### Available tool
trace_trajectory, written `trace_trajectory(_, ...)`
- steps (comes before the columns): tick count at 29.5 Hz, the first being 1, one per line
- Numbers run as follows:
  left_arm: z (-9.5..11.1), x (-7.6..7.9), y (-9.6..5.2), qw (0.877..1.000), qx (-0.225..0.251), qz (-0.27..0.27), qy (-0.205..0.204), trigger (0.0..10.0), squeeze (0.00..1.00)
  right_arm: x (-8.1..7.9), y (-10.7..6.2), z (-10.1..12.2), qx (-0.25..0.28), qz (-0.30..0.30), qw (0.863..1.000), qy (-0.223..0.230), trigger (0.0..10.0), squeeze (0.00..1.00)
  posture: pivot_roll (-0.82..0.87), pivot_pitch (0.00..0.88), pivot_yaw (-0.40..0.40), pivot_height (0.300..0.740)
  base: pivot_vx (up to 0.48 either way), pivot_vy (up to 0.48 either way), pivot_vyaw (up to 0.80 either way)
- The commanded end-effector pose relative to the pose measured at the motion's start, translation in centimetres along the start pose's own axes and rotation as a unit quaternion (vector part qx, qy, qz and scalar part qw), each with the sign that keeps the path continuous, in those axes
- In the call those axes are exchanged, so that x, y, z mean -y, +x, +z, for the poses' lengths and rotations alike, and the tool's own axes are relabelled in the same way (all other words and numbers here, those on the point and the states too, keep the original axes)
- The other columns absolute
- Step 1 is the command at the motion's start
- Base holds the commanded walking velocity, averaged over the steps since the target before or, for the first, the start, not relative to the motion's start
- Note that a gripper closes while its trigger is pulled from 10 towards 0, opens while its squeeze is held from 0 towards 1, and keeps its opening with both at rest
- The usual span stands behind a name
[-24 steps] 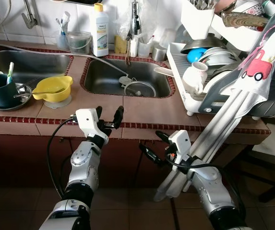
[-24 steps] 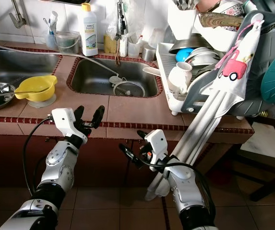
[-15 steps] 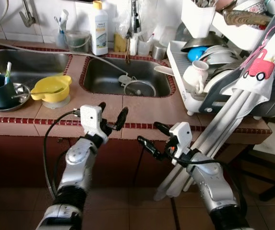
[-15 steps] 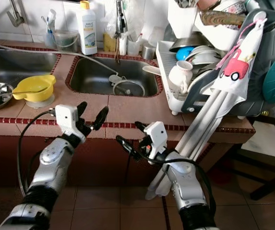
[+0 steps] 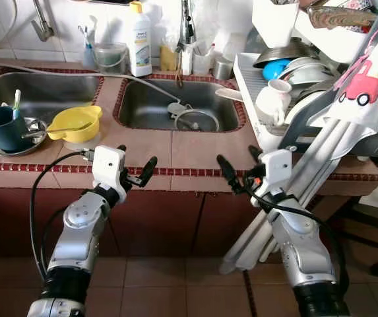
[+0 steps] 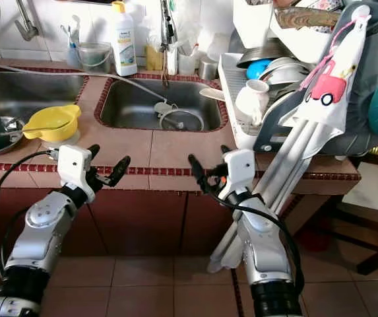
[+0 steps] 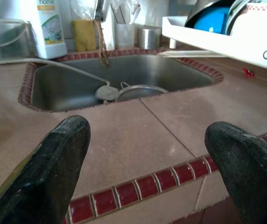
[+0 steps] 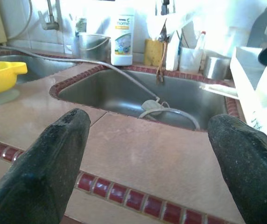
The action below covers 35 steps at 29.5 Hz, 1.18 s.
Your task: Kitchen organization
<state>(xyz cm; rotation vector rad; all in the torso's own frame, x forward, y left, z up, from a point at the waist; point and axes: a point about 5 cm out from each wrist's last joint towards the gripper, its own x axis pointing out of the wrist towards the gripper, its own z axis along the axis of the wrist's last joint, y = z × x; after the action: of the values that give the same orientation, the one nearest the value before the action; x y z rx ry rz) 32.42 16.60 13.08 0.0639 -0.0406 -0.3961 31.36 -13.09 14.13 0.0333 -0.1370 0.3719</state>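
The task names no single thing, so the likely candidates are the loose dishes. A yellow bowl (image 5: 74, 123) with a spoon lying in it sits on the tiled surface (image 5: 195, 148) ahead of the left hand (image 5: 136, 170) and off to its outer side, with a dark blue cup (image 5: 0, 127) on a metal plate further out the same way. Straight ahead of both hands lies the sink basin (image 5: 179, 105), a round strainer (image 5: 194, 121) and a hose end resting in its bottom. Beyond the right hand (image 5: 237, 170) and to its outer side stands a crowded white dish rack (image 5: 261, 112) holding a white mug (image 5: 274, 101), plates and a blue bowl (image 5: 278, 69).

Both hands hang just short of the surface's red tiled edge, fingers spread wide and holding nothing. Folded white legs (image 5: 287, 191) draped with a printed cloth (image 5: 357, 89) lean against the surface edge, touching or nearly touching the right arm.

The main risk, as I judge it, is on the right: a reach toward the rack could knock the leaning legs and send them sliding, or jolt the stacked dishes. On the left, a careless grasp on the bowl could tip the spoon out
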Motion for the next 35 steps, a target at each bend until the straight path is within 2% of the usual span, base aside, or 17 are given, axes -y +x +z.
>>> trace_trajectory(1, 0.2, 0.3, -0.3, 1.000, 0.001, -0.012, -0.014, 10.0, 0.00, -0.1, -0.3, 0.3, 0.000, -0.012, 1.000, 0.005, 10.0, 0.00, -0.19, 0.000, -0.007, 0.740, 0.000, 0.000, 0.00)
trace_trajectory(2, 0.2, 0.3, -0.4, 1.000, 0.006, -0.016, -0.015, 10.0, 0.00, -0.1, -0.4, 0.3, 0.001, -0.014, 1.000, 0.003, 10.0, 0.00, -0.19, 0.000, -0.006, 0.740, 0.000, 0.000, 0.00)
trace_trajectory(3, 0.4, 0.2, -0.6, 1.000, 0.015, -0.014, 0.003, 10.0, 0.00, -0.3, -0.5, 0.4, 0.002, -0.014, 1.000, 0.000, 10.0, 0.00, -0.19, 0.000, -0.006, 0.740, 0.000, 0.000, 0.00)
trace_trajectory(5, 0.2, 0.1, -0.9, 1.000, 0.005, -0.008, 0.022, 10.0, 0.00, -0.6, -0.8, 0.7, 0.006, -0.003, 1.000, 0.005, 10.0, 0.00, -0.19, 0.000, -0.009, 0.740, 0.000, 0.000, 0.00)
trace_trajectory(9, 0.4, 0.0, -0.9, 1.000, -0.001, 0.000, 0.028, 10.0, 0.00, -1.4, -1.2, 1.2, 0.015, 0.039, 0.999, -0.001, 10.0, 0.00, -0.19, 0.006, -0.008, 0.740, 0.000, 0.000, 0.00)
trace_trajectory(13, 1.2, -0.2, -1.2, 0.998, 0.004, 0.020, 0.058, 10.0, 0.00, -2.2, -1.6, 2.1, 0.024, 0.085, 0.996, 0.010, 10.0, 0.00, -0.18, 0.012, -0.012, 0.740, 0.000, 0.000, 0.00)
trace_trajectory(16, 2.2, -0.8, -1.9, 0.996, 0.019, 0.073, 0.037, 10.0, 0.00, -2.4, -1.7, 3.6, 0.056, 0.092, 0.994, -0.015, 10.0, 0.00, -0.18, 0.018, -0.017, 0.740, 0.000, 0.000, 0.00)
trace_trajectory(26, 3.1, -1.2, -3.1, 0.990, 0.041, 0.137, 0.023, 10.0, 0.00, -2.9, -1.5, 4.3, 0.077, 0.092, 0.992, -0.024, 10.0, 0.00, -0.13, 0.029, -0.039, 0.740, 0.000, 0.000, 0.00)
trace_trajectory(29, 3.0, -1.9, -2.7, 0.989, 0.040, 0.143, 0.025, 10.0, 0.00, -2.5, -1.0, 4.1, 0.076, 0.087, 0.993, -0.028, 10.0, 0.00, -0.13, 0.046, -0.043, 0.740, 0.000, 0.000, 0.00)
trace_trajectory(31, 3.4, -2.4, -2.4, 0.987, 0.046, 0.147, 0.050, 10.0, 0.00, -2.2, -0.8, 4.3, 0.079, 0.082, 0.993, -0.035, 10.0, 0.00, -0.14, 0.053, -0.038, 0.740, 0.000, 0.000, 0.00)
trace_trajectory(35, 3.9, -2.8, -2.0, 0.988, 0.047, 0.146, 0.035, 10.0, 0.00, -1.9, -0.9, 4.8, 0.088, 0.077, 0.992, -0.044, 10.0, 0.00, -0.15, 0.057, -0.027, 0.740, 0.000, 0.000, 0.00)
